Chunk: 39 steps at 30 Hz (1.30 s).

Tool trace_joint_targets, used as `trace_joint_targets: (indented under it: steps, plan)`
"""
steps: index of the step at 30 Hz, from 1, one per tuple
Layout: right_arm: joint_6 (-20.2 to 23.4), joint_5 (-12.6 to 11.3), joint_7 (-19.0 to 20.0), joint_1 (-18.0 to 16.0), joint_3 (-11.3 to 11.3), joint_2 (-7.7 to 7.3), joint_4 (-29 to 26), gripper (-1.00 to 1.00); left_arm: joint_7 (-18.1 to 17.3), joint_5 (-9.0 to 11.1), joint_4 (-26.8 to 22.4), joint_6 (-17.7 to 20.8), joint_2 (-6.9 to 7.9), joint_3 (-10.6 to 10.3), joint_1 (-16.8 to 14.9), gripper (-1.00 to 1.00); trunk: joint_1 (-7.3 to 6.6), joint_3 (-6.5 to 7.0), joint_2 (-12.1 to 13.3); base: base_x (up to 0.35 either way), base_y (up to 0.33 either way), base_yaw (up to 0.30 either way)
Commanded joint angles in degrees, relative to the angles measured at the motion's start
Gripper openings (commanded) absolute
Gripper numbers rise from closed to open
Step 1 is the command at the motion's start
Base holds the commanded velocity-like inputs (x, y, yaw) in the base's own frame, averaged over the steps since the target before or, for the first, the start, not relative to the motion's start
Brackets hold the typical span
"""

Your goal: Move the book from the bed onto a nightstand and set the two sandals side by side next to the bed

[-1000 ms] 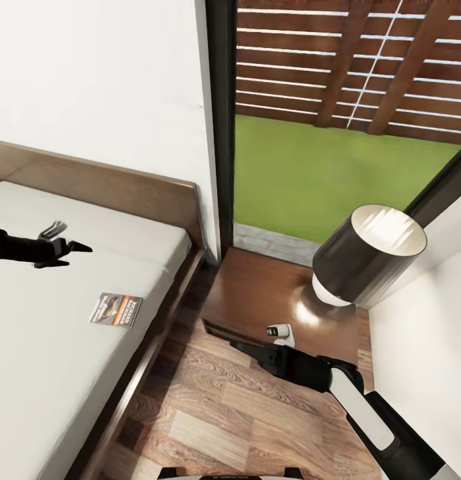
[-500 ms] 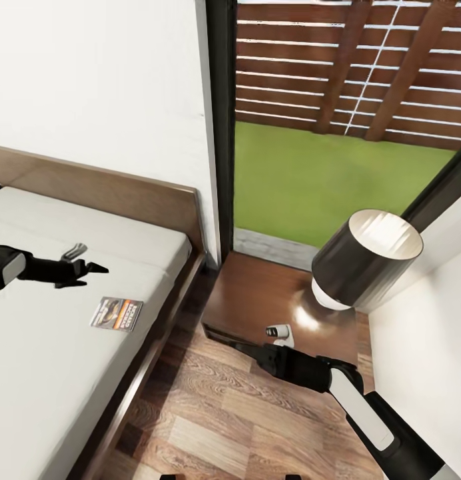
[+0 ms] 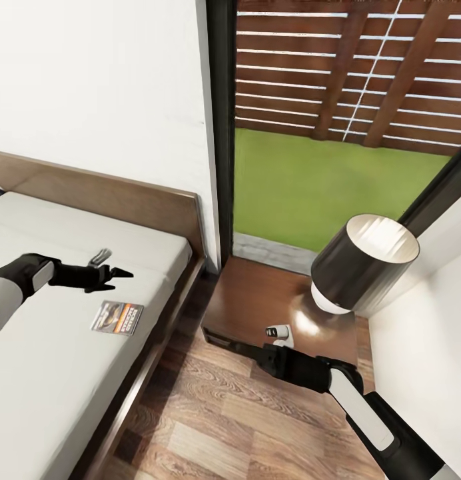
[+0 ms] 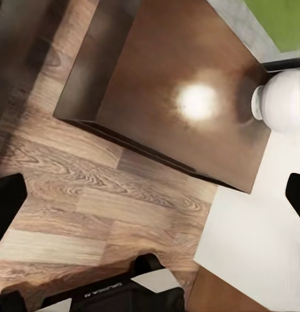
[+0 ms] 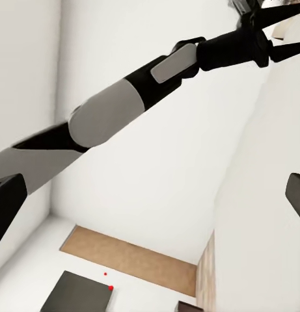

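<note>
- The left gripper (image 3: pixel 117 273) hangs over the bed (image 3: pixel 70 373) with its fingers spread apart and nothing between them, pointing toward 3 o'clock in the head view.
- The book (image 3: pixel 117 318) lies flat on the mattress just beside that gripper, at its 6 o'clock, near the bed's right edge; the two are apart.
- The headboard (image 3: pixel 124 193) runs behind the gripper at 12 o'clock, against the white wall (image 3: pixel 104 87).
- The right gripper (image 3: pixel 224 343) is up in the air, overlapping the front edge of the nightstand (image 3: pixel 257 300) in the head view; I cannot tell how its fingers stand.
- A lamp (image 3: pixel 364 263) with a dark shade stands on the nightstand's far right part.
- Between bed and nightstand lies a strip of bare floor.
- The window (image 3: pixel 337 127) behind the nightstand shows lawn and a slatted fence.
</note>
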Motion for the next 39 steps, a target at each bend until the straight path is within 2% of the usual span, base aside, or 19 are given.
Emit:
trace_joint_targets:
  steps: [1, 7, 14, 24, 31, 35, 39]
  plan:
    - [0.4, -0.5, -0.1, -0.1, 0.1, -0.05, 0.0, 1.00, -0.2, 1.0, 0.0, 0.3, -0.41, -0.5, 0.1, 1.00, 0.02, 0.03, -0.1, 0.000, 0.000, 0.000]
    - [0.4, -0.5, -0.1, -0.1, 0.0, -0.05, 0.0, 1.00, -0.3, 4.4, 0.0, 0.3, -2.26, -0.5, 1.7, 1.00, 0.02, 0.57, -0.1, 0.000, 0.000, 0.000]
    - [0.4, -0.5, -0.1, -0.1, -0.1, -0.05, 0.0, 1.00, -0.3, 6.0, 0.0, 0.3, -3.60, -0.4, 4.4, 1.00, 0.02, 1.21, -0.1, 0.000, 0.000, 0.000]
    - [0.4, -0.5, -0.2, -0.1, 0.1, -0.05, 0.0, 1.00, -0.4, 7.1, 0.0, -1.0, -4.02, -0.4, 8.8, 1.00, 0.02, 2.11, -0.1, 0.000, 0.000, 0.000]
    - [0.4, -0.5, -0.2, -0.1, 0.2, 0.04, 0.0, 1.00, -0.4, 8.9, 0.0, -4.5, -3.99, -0.4, 12.0, 1.00, 0.02, 2.75, -0.1, 0.000, 0.000, 0.000]
    - [0.4, -0.5, -0.2, -0.1, 0.2, 0.10, 0.0, 1.00, -0.6, 11.4, 0.0, -5.6, -3.94, -0.3, 15.0, 1.00, 0.02, 3.11, -0.1, 0.000, 0.000, 0.000]
    - [0.4, -0.5, -0.1, -0.1, 0.1, 0.12, 0.0, 1.00, -0.6, 15.0, 0.0, -6.5, -3.99, -0.3, 17.2, 1.00, 0.02, 3.48, -0.1, 0.000, 0.000, 0.000]
